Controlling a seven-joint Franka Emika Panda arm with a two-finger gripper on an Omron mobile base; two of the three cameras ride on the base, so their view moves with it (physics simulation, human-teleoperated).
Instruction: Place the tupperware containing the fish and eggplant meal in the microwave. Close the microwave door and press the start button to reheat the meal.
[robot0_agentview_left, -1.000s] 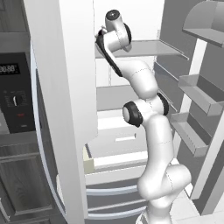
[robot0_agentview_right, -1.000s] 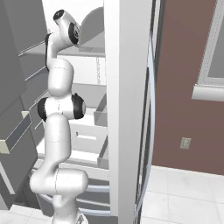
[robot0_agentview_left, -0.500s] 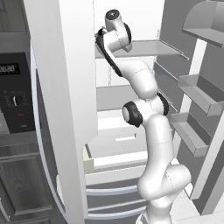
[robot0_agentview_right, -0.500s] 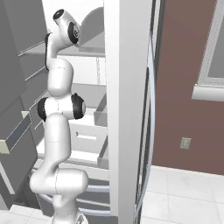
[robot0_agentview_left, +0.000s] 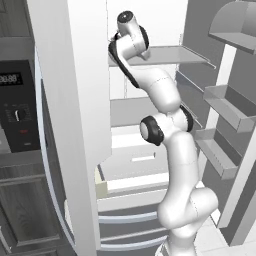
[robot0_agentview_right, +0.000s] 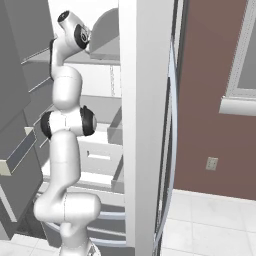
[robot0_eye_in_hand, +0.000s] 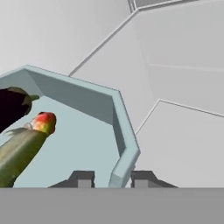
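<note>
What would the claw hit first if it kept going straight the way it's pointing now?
The tupperware: its rim wall already sits between the two fingertips. Straight beyond that corner, the pale fridge wall looks like the next surface, though depth is hard to judge.

A rendered home kitchen. At the centre of the left base view stands an open white fridge (robot0_agentview_left: 75, 100) with grey inner shelves (robot0_agentview_left: 155, 55) and door bins (robot0_agentview_left: 225, 107) at the right. At the far left, a built-in black microwave (robot0_agentview_left: 17, 112) with a digital display and round dial sits in dark cabinetry. In the right base view, a brown wall (robot0_agentview_right: 210, 90), a window sill (robot0_agentview_right: 239, 106), a wall outlet (robot0_agentview_right: 212, 163) and pale floor tiles (robot0_agentview_right: 210, 220) fill the right side.
</note>
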